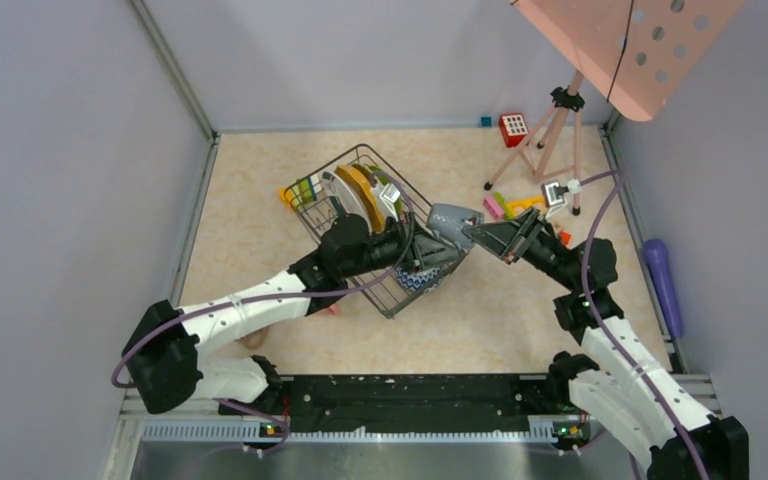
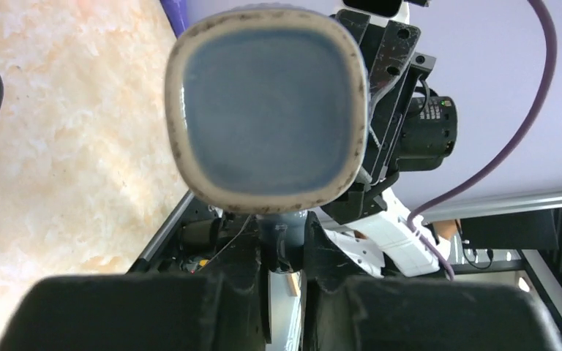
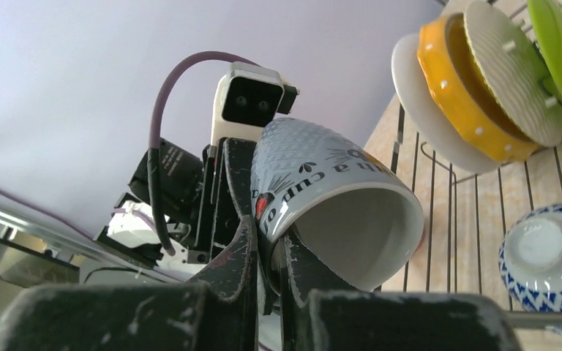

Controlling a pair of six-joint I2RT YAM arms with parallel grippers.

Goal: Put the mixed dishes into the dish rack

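Beige tabletop beside the dish rack point(image 1: 392, 298): left gripper point(image 2: 284, 246) and right gripper point(image 3: 269, 247) both clamp the grey-blue mug point(image 1: 448, 222) in mid-air. One should release before the other lowers it in.

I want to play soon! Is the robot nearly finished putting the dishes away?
Getting there. Done: white plate, yellow-orange plate, lime green plate and blue-white bowl sit in the dish rack. In hand: the grey-blue mug, gripped by both the left gripper and right gripper by the rack. Left: racking that mug; no pink mugs show in the rack.
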